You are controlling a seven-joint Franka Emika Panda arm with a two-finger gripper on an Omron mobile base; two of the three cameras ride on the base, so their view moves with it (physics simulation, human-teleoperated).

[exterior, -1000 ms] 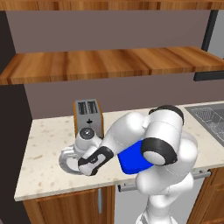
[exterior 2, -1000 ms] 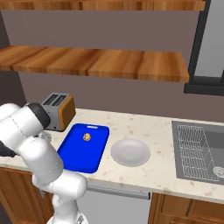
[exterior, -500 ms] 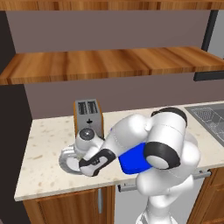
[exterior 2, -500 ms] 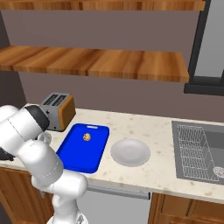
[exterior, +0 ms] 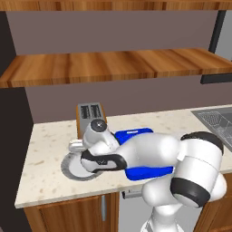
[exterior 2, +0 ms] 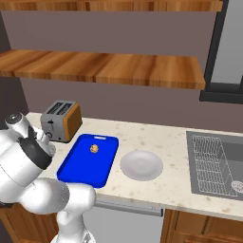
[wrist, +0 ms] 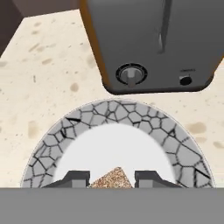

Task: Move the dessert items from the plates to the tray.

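In the hand view the gripper (wrist: 112, 178) is down over the darker, crackle-rimmed plate (wrist: 57, 144), its two dark fingertips (wrist: 77, 178) standing narrow with a light-brown dessert morsel (wrist: 113, 178) between them. Each tip sits right against a side of the morsel, so the fingers look closed on it, though the lower part of both tips and of the morsel is cut off at the bottom edge. Beyond the fingertips, past the plate's far rim, the toaster (wrist: 153, 43) stands, its front with a knob facing the hand.

In the left base view the arm's wrist covers most of that plate (exterior: 68, 168), and the fingers themselves are hidden behind it. In the right base view a second morsel (exterior 2: 94, 149) lies on the blue tray (exterior 2: 76, 163), well apart from the hand, and the paler plate (exterior 2: 141, 165) sits just beside the tray, bare.
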